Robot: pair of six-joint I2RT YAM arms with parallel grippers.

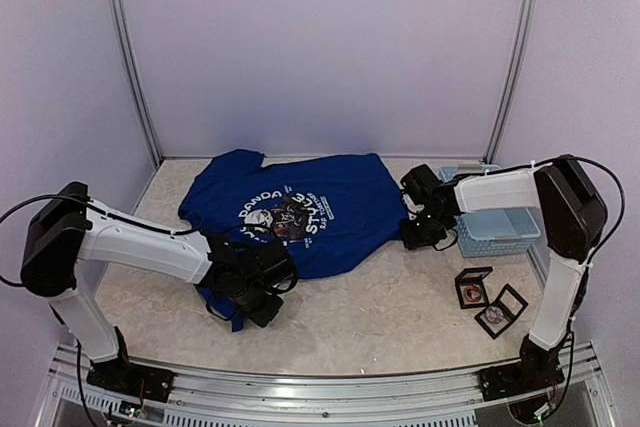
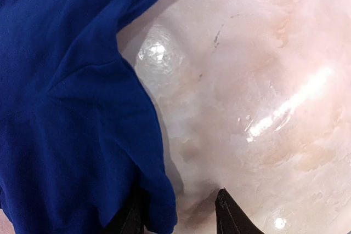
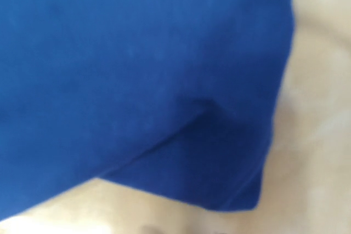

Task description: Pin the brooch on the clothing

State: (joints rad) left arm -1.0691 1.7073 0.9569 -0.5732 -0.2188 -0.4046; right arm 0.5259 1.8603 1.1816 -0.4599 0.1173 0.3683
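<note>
Between the left gripper's (image 2: 178,220) fingers (image 2: 230,217), at the near-left part of the table (image 2: 263,80), sits a folded edge of the royal-blue T-shirt (image 2: 66,108). The fingers are spread. One dark tip is against the cloth and the other is bare on the glossy tabletop, with a clear gap to the hem (nothing pinched as far as I can see). From above, that gripper is low over a bunched bit of shirt that reaches toward the near edge.

The right gripper (image 1: 418,232) is at the shirt's right edge, on the right side of the table, just beside the light-blue basket (image 1: 495,232). Its wrist view is blurred and mostly blue cloth, with one corner of fabric lying over pale table. Its fingers don't show there and are too small from above, so I cannot tell whether they are spread or pressed together.

The T-shirt lies spread across the middle of the table, closer to the far edge, with the round white-lettered print (image 1: 283,217) facing up and one sleeve toward the far-left corner.

The basket sits against the right edge. Two small black-framed cases (image 1: 473,288) (image 1: 501,310) lie side by side toward the near-right corner, well apart from the shirt (something small in each, too small to make out).
</note>
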